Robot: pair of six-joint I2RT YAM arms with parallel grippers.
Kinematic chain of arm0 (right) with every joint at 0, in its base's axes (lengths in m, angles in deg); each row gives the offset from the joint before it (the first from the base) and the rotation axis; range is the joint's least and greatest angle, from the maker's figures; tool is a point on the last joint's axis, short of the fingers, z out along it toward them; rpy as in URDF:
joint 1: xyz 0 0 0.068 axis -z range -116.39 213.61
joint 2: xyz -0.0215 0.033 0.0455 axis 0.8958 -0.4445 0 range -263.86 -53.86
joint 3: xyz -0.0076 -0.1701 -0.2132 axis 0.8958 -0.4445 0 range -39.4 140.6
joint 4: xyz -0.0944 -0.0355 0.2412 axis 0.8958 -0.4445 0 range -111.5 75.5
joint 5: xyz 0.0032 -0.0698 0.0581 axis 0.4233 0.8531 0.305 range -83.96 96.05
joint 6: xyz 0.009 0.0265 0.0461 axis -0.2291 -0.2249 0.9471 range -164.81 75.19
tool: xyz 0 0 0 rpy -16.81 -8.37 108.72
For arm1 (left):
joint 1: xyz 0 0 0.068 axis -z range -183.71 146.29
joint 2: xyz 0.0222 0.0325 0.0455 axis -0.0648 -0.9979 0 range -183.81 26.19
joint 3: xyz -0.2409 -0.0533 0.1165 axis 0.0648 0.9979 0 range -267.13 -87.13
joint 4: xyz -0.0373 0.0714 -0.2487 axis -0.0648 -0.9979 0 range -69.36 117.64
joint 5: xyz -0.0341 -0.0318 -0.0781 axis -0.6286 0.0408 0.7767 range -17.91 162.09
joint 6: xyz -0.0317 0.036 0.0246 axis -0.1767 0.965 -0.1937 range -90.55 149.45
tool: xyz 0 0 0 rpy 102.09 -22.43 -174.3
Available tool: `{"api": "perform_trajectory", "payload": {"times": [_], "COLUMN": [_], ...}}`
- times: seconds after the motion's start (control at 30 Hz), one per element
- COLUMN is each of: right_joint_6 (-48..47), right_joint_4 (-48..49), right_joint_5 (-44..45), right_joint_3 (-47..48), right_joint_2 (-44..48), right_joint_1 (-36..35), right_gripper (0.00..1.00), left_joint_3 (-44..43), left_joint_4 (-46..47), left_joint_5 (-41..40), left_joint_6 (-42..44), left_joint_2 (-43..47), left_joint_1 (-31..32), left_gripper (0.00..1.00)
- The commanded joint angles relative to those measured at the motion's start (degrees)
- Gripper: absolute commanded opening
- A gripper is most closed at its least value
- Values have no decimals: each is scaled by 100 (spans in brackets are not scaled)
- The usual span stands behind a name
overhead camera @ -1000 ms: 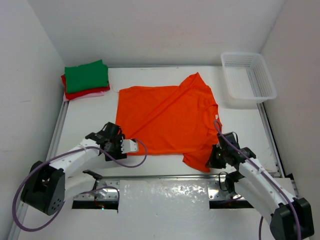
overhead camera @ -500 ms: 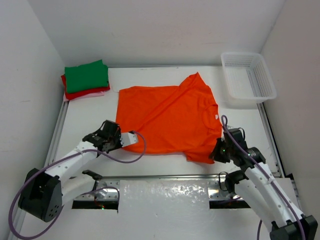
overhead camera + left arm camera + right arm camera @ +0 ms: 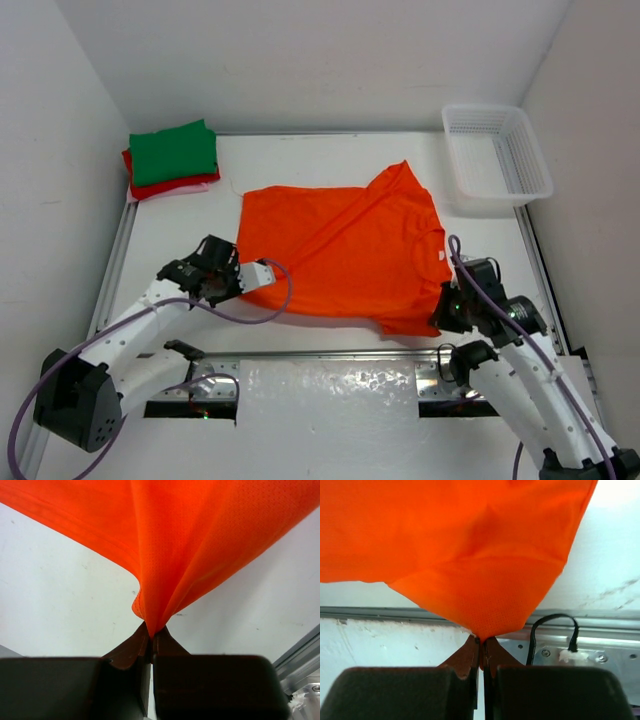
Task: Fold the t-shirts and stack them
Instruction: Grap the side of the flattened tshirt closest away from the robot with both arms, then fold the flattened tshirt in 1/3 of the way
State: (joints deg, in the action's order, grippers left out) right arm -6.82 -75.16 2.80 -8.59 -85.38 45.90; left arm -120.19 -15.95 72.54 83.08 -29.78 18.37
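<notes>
Left tool [image 3: 151, 634] and right tool [image 3: 481, 644] tight on dimpled orange t-shirt [image 3: 340, 250]

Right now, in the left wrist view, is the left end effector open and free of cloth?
No, the left end effector is shut on a bunched edge of the orange t-shirt.

No words, brands, numbers or signs can be read in any view. The only candidate is a small white patch [image 3: 441, 255] at the neck of the orange t-shirt [image 3: 340, 252] — too small to tell whether it bears any print.
</notes>
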Motion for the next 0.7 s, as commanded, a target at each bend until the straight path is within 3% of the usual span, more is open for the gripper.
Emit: {"api": "perform_trajectory", "payload": {"times": [0.0,0.17,0.3,0.43,0.67], "right_joint_6": [-380,-959,-1119,-1295,-1532], "right_joint_4": [536,1547,2539,2989,3491], "right_joint_5": [316,553,193,448,149], "right_joint_3": [452,742,848,1024,1234], "right_joint_2": [-545,-1811,-2768,-3367,-4168], "right_joint_1": [22,232,1101,1279,1552], "right_gripper": [0,0,0,0,0], "left_joint_3": [-376,-1253,-1677,-2195,-2345], "left_joint_4": [176,597,1019,950,879], "left_joint_5": [307,237,61,113,193], "left_joint_6": [-229,-975,-1328,-1530,-1539], "left_joint_2": [-124,-1379,-2136,-2892,-3403], "left_joint_1": [41,-72,-239,-573,-706], "left_gripper": [0,0,1,0,0]}}
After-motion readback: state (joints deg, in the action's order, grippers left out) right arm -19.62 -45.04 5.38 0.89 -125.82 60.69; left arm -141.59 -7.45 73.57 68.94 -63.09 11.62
